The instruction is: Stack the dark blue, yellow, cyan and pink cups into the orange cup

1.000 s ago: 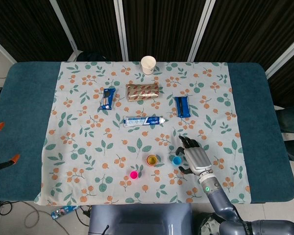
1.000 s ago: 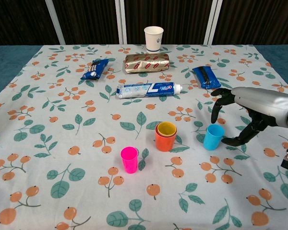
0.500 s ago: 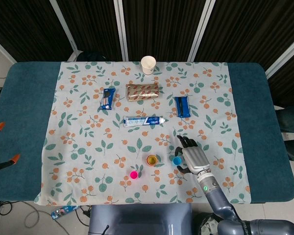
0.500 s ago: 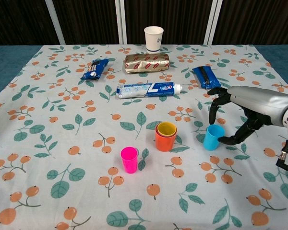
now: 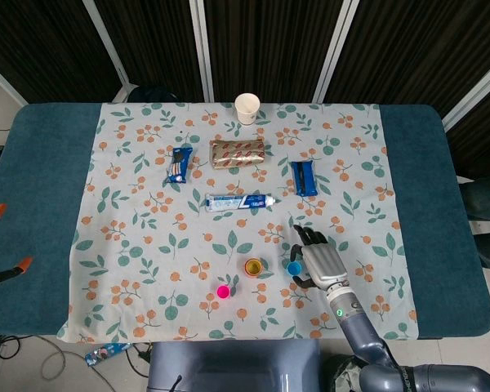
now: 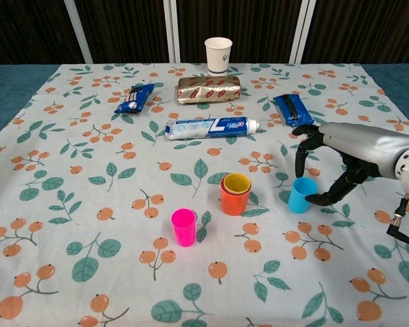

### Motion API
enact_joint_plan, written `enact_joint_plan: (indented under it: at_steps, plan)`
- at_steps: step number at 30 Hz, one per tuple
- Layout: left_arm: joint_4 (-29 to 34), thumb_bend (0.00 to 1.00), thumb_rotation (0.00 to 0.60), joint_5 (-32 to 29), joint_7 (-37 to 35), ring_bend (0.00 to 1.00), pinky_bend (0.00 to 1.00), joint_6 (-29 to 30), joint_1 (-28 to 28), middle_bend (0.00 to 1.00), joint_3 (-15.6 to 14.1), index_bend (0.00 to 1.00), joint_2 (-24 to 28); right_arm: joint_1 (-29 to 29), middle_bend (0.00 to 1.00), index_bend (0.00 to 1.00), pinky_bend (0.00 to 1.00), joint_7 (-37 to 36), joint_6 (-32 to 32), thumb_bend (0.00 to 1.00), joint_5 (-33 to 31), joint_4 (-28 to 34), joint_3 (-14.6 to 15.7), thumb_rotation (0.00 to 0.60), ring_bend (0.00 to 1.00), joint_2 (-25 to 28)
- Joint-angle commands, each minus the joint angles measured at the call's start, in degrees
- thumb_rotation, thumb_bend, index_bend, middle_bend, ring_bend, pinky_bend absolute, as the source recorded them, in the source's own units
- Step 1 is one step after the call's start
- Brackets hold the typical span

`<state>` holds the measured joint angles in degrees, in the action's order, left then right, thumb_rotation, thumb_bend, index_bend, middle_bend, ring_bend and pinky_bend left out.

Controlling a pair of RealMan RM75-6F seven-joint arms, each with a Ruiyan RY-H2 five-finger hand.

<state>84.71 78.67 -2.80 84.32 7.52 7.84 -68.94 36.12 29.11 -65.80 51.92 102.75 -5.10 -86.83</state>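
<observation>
Chest view: cyan cup (image 6: 302,195) upright, mouth up.

A teal upholstered table (image 5: 41,171) fills the view, its middle covered by a pale cloth printed with green leaves and orange berries (image 5: 139,245). Behind it hang dark pleated curtains (image 5: 147,41) crossed by slanted white metal bars (image 5: 201,49). Grey floor with loose cables (image 5: 33,359) shows at lower left.
</observation>
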Motion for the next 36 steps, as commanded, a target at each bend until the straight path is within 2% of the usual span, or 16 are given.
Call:
enact_joint_plan:
  at_steps: [1,7,12,19,28,32,36]
  plan:
    - [0.0,0.12,0.6,0.0,0.0,0.0,0.0,0.0,0.0,0.01,0.0,0.11,0.0,-0.1,0.0,0.51,0.13,0.0,-0.1,0.35,0.1,0.1,-0.1,0.6,0.03,0.0]
    - [0.0,0.12,0.6,0.0,0.1,0.0,0.0,0.1,-0.1,0.01,0.1,0.11,0.0,-0.1,0.0,0.51,0.13,-0.1,-0.4,0.35,1.0,1.7,-0.8,0.6,0.03,0.8]
    - [0.1,0.12,0.6,-0.1,0.1,0.0,0.0,0.2,-0.1,0.01,0.1,0.11,0.0,0.2,0.0,0.51,0.13,-0.5,-0.2,0.35,1.3,6.4,-2.3,0.6,0.03,3.6]
    - [0.1,0.12,0.6,0.1,0.4,0.0,0.0,0.2,-0.1,0.01,0.0,0.11,-0.1,2.1,0.0,0.51,0.13,2.8,-0.2,0.35,0.0,11.9,-3.9,0.6,0.03,5.8]
    - [0.1,0.12,0.6,0.0,0.3,0.0,0.0,0.1,-0.1,0.01,0.1,0.11,-0.1,5.4,0.0,0.51,0.34,6.9,-0.3,0.35,-2.8,14.7,-5.7,0.6,0.03,4.4]
    - [0.0,0.12,0.6,-0.2,0.0,0.0,0.0,0.0,-0.1,0.01,0.2,0.11,0.1,6.6,0.0,0.51,0.14,8.4,-0.9,0.35,-4.0,14.9,-6.0,0.6,0.03,3.1]
    - [-0.1,0.12,0.6,-0.2,-0.1,0.0,0.0,0.0,-0.1,0.01,0.2,0.11,0.1,7.3,0.0,0.51,0.14,9.2,-1.4,0.35,-5.3,14.2,-6.1,0.6,0.03,1.8]
